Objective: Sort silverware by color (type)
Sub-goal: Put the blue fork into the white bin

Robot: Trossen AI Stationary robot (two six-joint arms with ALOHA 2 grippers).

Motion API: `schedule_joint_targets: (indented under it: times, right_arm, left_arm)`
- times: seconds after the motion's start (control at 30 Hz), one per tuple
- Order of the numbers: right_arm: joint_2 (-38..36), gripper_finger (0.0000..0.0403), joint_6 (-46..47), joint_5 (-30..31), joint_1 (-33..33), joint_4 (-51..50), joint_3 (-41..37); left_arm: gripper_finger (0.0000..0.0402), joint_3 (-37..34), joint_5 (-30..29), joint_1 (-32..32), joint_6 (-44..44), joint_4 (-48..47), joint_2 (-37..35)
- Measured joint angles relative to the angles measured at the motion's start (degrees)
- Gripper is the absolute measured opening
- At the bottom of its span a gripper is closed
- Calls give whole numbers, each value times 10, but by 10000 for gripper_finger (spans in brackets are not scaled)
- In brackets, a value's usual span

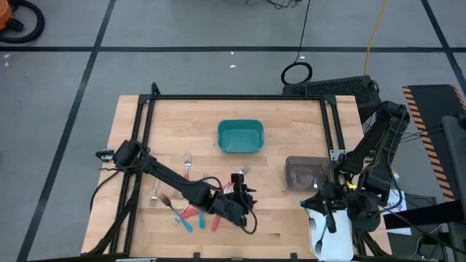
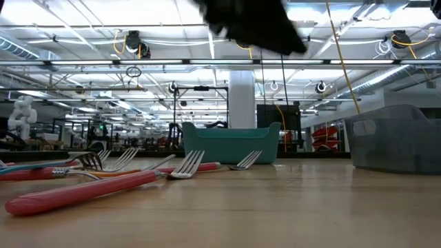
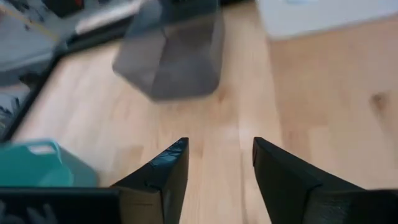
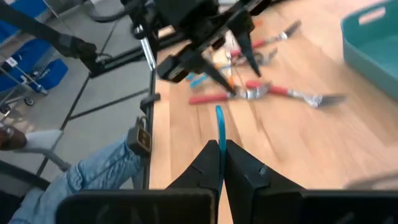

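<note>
The silverware (image 1: 191, 207), forks with red, orange and teal handles, lies scattered at about seven o'clock on the wooden table (image 1: 277, 218). A teal bin (image 1: 239, 136) sits toward twelve o'clock and a grey bin (image 1: 306, 175) toward three, with a white bin (image 1: 331, 236) at five o'clock on the table's near right corner. The left gripper (image 1: 244, 196) hangs just beside the pile, jaws apart and empty. The right gripper (image 4: 222, 158), over the white bin, is clamped on a teal-handled fork (image 4: 219, 134).
</note>
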Motion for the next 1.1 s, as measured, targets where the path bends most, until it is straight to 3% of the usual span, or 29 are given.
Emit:
schedule_joint_targets:
  times: [0.2, 0.4, 0.53, 0.6, 0.73, 1.1]
  right_arm:
    - [0, 5, 96, 3, 45, -61, 0]
    - [1, 5, 193, 2, 83, -115, 0]
    - [14, 5, 265, 2, 97, -182, 0]
    - [25, 5, 301, 1, 102, -213, 0]
    - [46, 5, 357, 0, 113, -244, 0]
    - [120, 9, 467, -3, 151, -254, 0]
  left_arm:
    - [128, -139, 65, 20, -9, 190, -61]
    - [113, -252, 91, 21, -11, 279, -161]
    - [113, -328, 186, 3, 5, 494, -202]
    - [113, -355, 207, -5, 14, 558, -211]
    - [113, -360, 207, -12, 4, 539, -210]
    - [113, -255, 210, -14, -25, 265, -199]
